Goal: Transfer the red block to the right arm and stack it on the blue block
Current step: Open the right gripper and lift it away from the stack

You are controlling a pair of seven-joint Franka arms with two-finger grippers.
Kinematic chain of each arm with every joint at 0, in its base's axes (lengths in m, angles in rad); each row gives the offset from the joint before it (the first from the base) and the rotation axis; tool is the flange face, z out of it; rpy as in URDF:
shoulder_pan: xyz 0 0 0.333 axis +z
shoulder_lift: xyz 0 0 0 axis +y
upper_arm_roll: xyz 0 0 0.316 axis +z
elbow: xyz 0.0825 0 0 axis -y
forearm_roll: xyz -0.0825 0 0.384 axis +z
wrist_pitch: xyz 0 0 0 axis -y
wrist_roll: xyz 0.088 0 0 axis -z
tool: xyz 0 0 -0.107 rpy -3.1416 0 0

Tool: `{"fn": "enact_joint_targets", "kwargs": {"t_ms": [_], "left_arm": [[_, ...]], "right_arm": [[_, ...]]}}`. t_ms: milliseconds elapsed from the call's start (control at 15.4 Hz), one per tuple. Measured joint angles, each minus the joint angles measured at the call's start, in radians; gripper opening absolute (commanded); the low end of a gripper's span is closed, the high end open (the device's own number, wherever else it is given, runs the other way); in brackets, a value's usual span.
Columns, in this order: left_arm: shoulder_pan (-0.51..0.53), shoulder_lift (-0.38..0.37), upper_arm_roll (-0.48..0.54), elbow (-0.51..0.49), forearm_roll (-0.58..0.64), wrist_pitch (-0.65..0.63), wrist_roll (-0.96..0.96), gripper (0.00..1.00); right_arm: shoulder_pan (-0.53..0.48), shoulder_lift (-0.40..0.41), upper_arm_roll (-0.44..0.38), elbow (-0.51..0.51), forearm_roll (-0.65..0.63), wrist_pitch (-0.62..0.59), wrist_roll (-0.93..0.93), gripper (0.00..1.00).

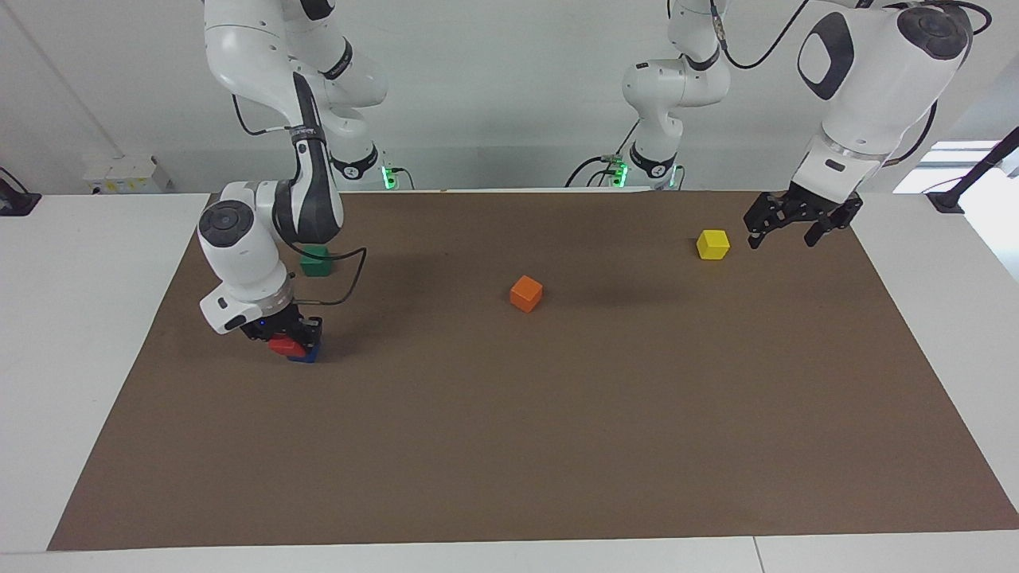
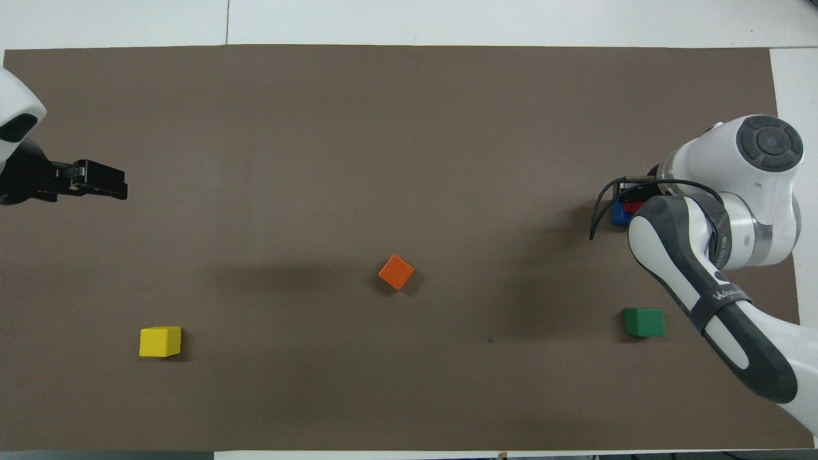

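Note:
My right gripper (image 1: 288, 334) is low at the right arm's end of the brown mat, shut on the red block (image 1: 283, 345). The red block sits tilted against the top of the blue block (image 1: 307, 354), shifted a little to one side of it. I cannot tell whether it rests on the blue block. In the overhead view the right arm hides most of the pair; only slivers of the red block (image 2: 634, 206) and the blue block (image 2: 618, 214) show. My left gripper (image 1: 784, 236) waits open and empty in the air at the left arm's end, also seen from overhead (image 2: 120, 186).
A green block (image 1: 316, 260) lies nearer to the robots than the blue block. An orange block (image 1: 526, 293) lies mid-mat. A yellow block (image 1: 713, 243) lies near the left gripper. The brown mat (image 1: 557, 446) covers the white table.

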Motion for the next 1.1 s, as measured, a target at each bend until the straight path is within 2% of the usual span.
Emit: {"fn": "enact_joint_targets", "kwargs": {"t_ms": [65,194,259,324,388,906,1100], "left_arm": [[-0.001,0.0,0.0,0.0,0.0,0.0,0.001,1.0],[-0.002,0.001,0.001,0.0,0.0,0.0,0.001,1.0],[-0.001,0.002,0.003,0.0,0.0,0.0,0.001,1.0],[-0.001,0.002,0.006,0.0,0.0,0.0,0.001,1.0],[-0.001,0.002,0.008,0.0,0.0,0.0,0.001,1.0],[-0.001,0.002,0.011,0.0,0.0,0.001,0.001,1.0],[-0.001,0.002,0.011,0.0,0.0,0.001,0.001,1.0]], "right_arm": [[0.0,0.0,0.0,-0.001,0.0,0.0,0.0,0.03],[0.0,0.0,0.0,-0.003,0.0,0.0,0.0,0.56],[0.0,0.0,0.0,-0.003,0.0,-0.001,0.0,0.79],[0.0,0.0,0.0,-0.003,0.0,-0.001,0.0,0.94],[0.0,0.0,0.0,-0.003,0.0,-0.001,0.0,1.0],[0.0,-0.001,0.0,-0.002,0.0,-0.006,0.0,1.0],[0.001,-0.005,0.006,0.035,0.02,-0.071,0.001,1.0]]}}
